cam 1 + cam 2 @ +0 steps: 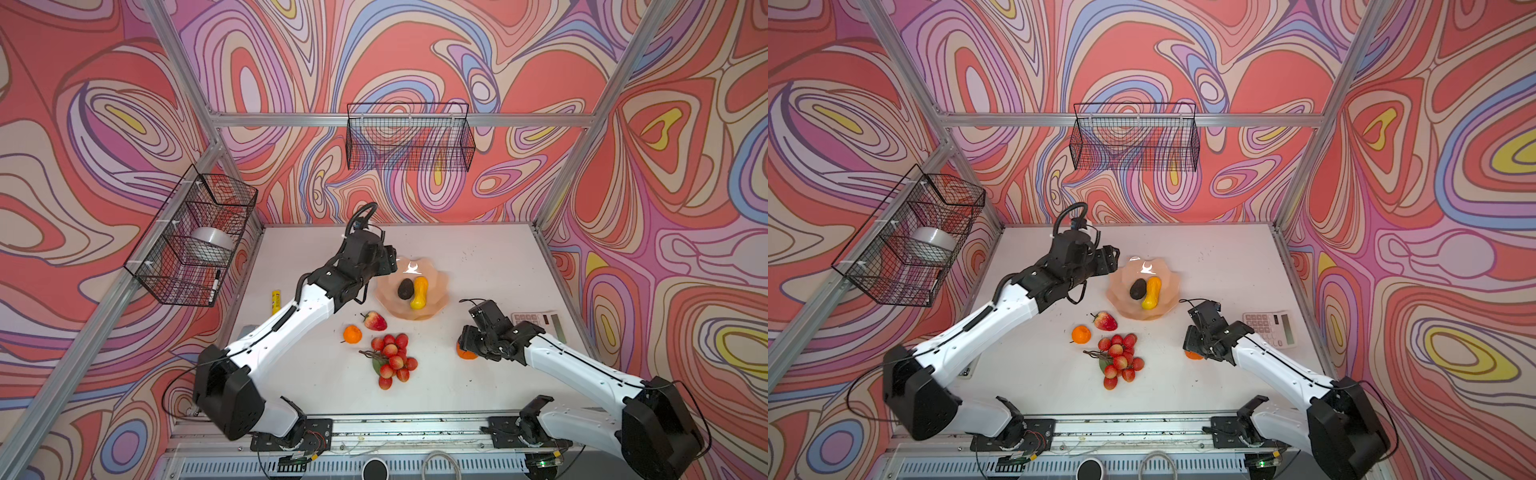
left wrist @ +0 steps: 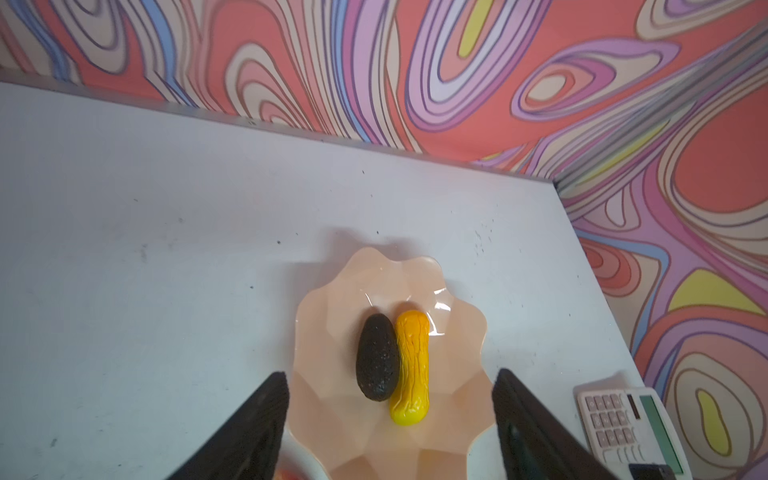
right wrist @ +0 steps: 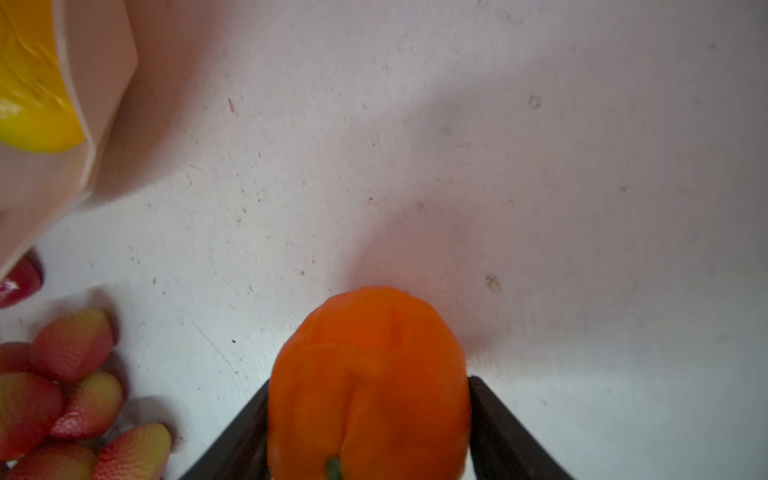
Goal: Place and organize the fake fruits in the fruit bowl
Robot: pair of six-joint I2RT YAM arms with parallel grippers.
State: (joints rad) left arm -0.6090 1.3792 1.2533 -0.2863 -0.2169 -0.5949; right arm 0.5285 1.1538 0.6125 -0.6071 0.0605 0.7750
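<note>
Right wrist view, lower centre: right fingers (image 3: 245,440) clamp the large orange (image 3: 370,374), fruit bowl (image 3: 108,50) upper left; left fingers (image 2: 262,424) open, empty.

Pretty sure it's a robot lab: aluminium frame (image 1: 399,120), swirly printed backdrop (image 1: 415,50), robot arms (image 1: 286,328) bolted to a bottom-edge rail (image 1: 415,428).

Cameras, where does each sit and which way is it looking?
Top views: high at the front, looking down on the white table; left arm and right arm show.
Left wrist: above the peach-pink scalloped bowl, looking down at dark avocado and yellow-orange elongated fruit; open left gripper frames them.
Right wrist: low over the table, facing the large plastic orange in the right gripper.
Shared: both wrist views show the bowl.
</note>
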